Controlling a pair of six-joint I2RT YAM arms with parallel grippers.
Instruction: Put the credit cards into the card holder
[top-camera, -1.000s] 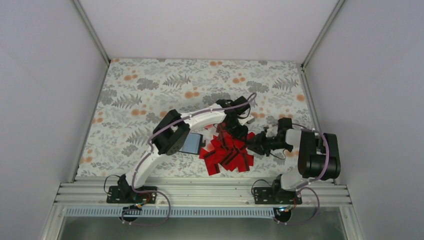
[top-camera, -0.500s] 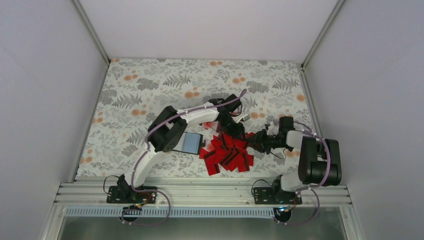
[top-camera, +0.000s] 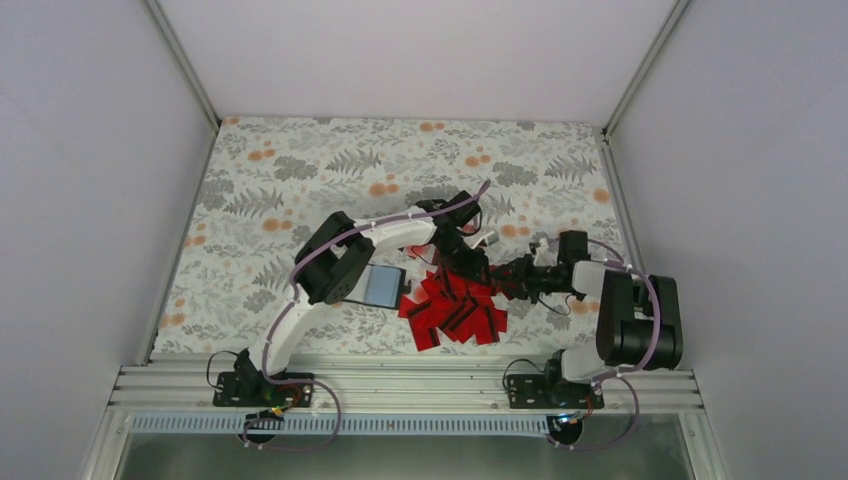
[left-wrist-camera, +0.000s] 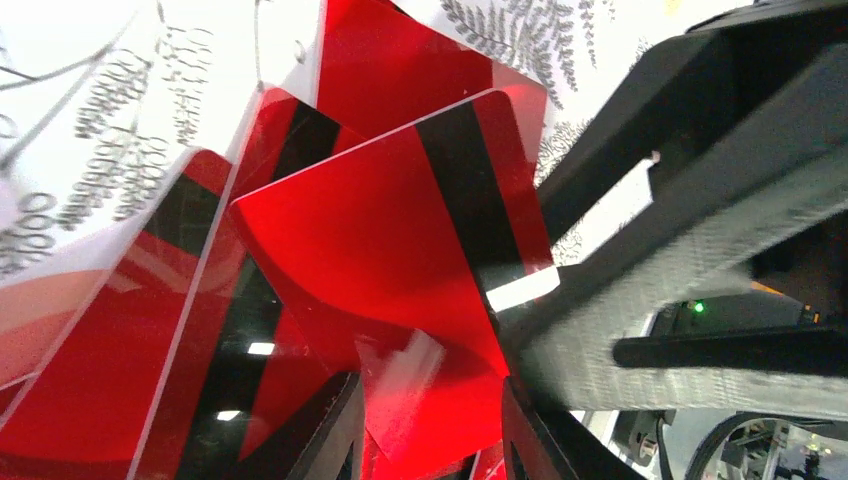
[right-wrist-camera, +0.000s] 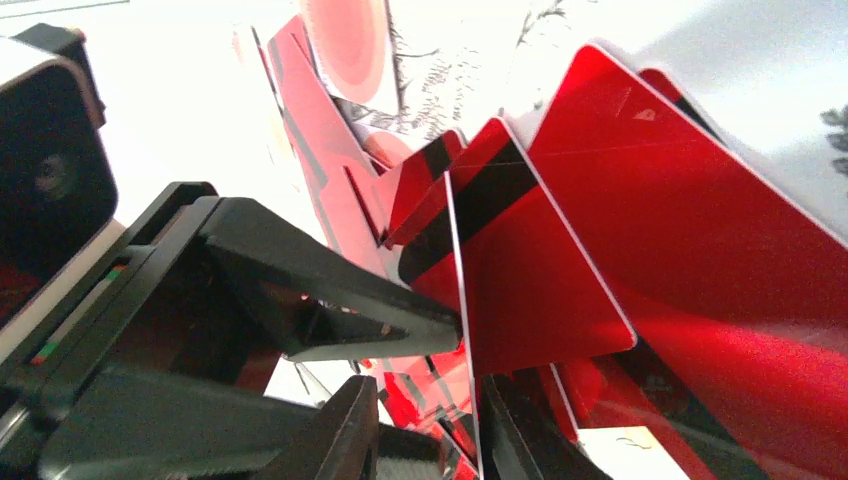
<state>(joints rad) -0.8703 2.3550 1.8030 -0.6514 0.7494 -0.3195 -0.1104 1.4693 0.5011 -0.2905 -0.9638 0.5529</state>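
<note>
Cloth: you have a leaf-and-flower printed cloth (top-camera: 300, 170) covering the whole table.
Left arm: your left arm (top-camera: 390, 232) arches over the middle of the cloth to the far edge of the cards.
Right arm: your right arm (top-camera: 630, 310) reaches leftward to meet it there.
Credit cards: the credit cards (top-camera: 455, 312) lie in a loose overlapping heap near the front edge, between your two arms.
Card holder: the card holder (top-camera: 381, 286) lies on the cloth just beside the heap's left side, its grey-blue panel facing up, partly under your left arm's elbow.
Left gripper: your left gripper (left-wrist-camera: 432, 440) is part open at the raised card (left-wrist-camera: 390, 260), whose lower end sits at its jaws.
Right gripper: your right gripper (right-wrist-camera: 430, 430) stands astride that card's edge, jaws apart, with a gap showing on one side.
Raised card: it is tilted above the heap, and both grippers meet at it.
</note>
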